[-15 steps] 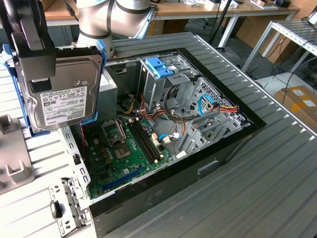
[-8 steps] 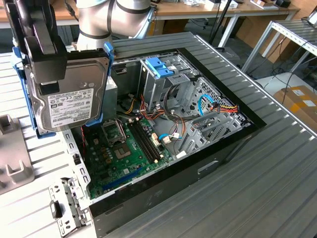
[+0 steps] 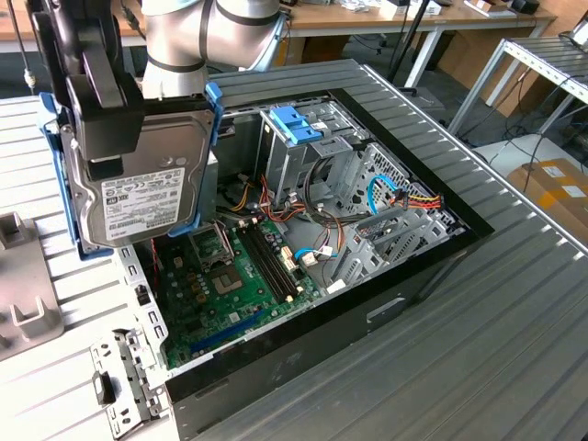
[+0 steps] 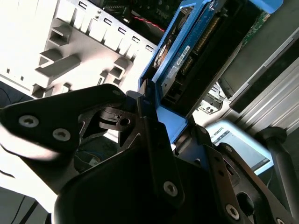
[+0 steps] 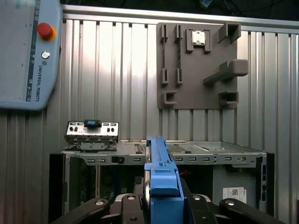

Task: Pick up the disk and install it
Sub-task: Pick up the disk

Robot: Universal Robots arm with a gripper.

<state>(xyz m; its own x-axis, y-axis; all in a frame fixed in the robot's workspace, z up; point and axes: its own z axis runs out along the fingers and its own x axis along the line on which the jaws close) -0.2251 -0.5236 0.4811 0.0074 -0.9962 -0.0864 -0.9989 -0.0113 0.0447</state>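
The disk, a grey metal hard drive in a light-blue carrier frame, hangs upright in the air over the end of the open computer case at the exterior view's left. My gripper is shut on it, with black fingers clamping its flat faces. The blue frame of the disk runs away from the gripper in the second wrist view. Seen edge-on in the first wrist view, the disk rises from the gripper above the case.
Inside the case are a green motherboard, loose cables and an upright metal drive cage topped by a blue bracket. A grey fixture plate, a small metal bracket and a teach pendant lie on the ribbed table.
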